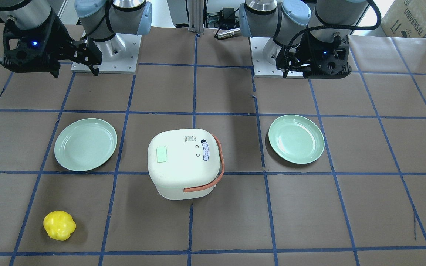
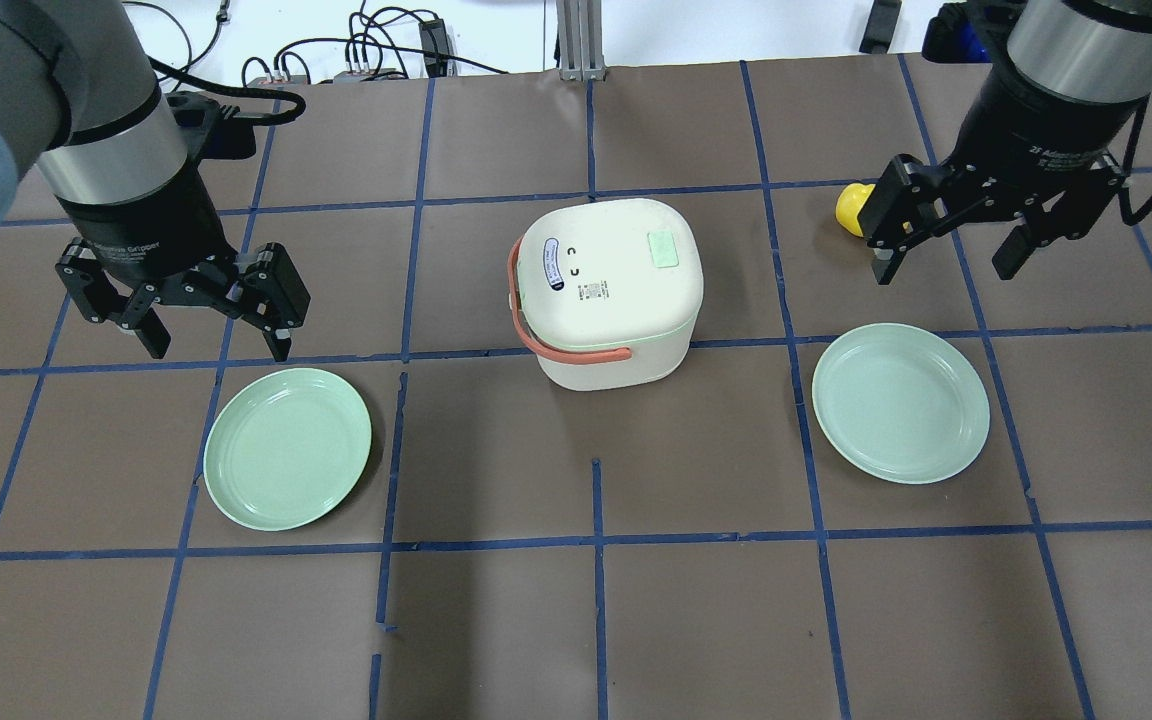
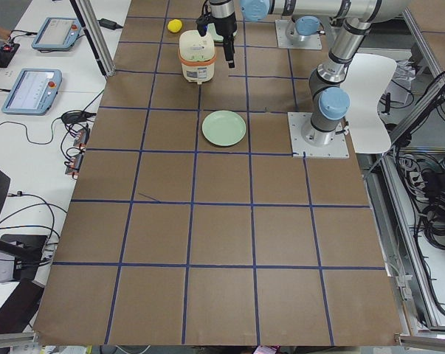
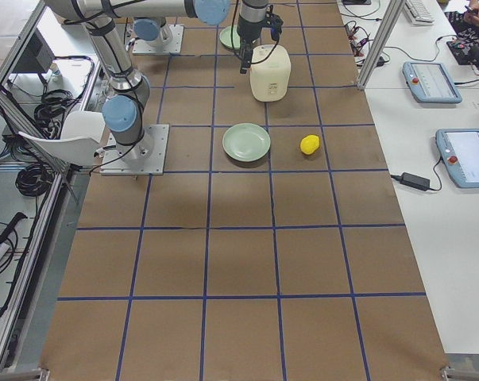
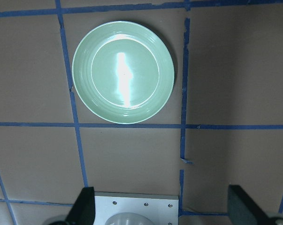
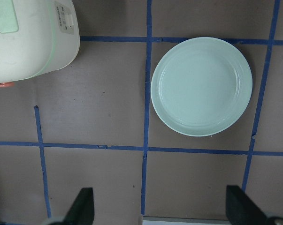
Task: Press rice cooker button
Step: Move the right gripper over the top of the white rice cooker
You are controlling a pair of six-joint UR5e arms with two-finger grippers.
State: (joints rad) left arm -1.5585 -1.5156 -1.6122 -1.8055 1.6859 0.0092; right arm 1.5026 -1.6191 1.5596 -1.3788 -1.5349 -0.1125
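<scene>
While both arms hang over the table (image 2: 596, 620), the left gripper (image 2: 218, 345) has its jaws spread wide, just behind a green plate (image 2: 286, 447). The rice cooker (image 2: 616, 285) sits dead centre, lid shut, orange handle (image 2: 536, 345) flopped down, well apart from both grippers. A second plate (image 2: 901, 402) lies right of it. The right gripper (image 2: 944, 265) is spread wide too, near a yellow lump (image 2: 851, 208).

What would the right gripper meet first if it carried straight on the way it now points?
Probably the bare brown table. The right gripper points downward, and in its wrist view the green plate and rice cooker lie off that line. Depth is unclear.
</scene>
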